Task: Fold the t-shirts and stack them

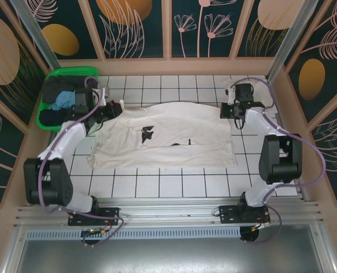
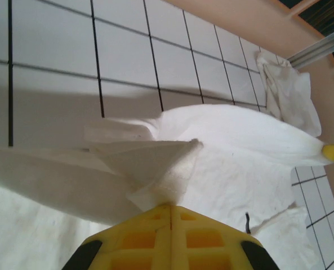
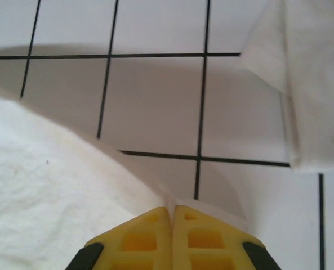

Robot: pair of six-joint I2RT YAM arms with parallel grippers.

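Note:
One white t-shirt lies spread across the middle of the tiled table, with its far edge lifted between both arms. My left gripper holds the far left corner. In the left wrist view its yellow fingers are pressed together on a bunched fold of the t-shirt. My right gripper holds the far right corner. In the right wrist view its fingers are shut on a thin edge of the t-shirt, which drapes away to the left. The right gripper's yellow tip shows at the t-shirt's far end.
A green basket at the far left holds dark garments and a light blue cloth. Another crumpled white cloth lies by the wall near the right gripper, also. Wooden walls border the table.

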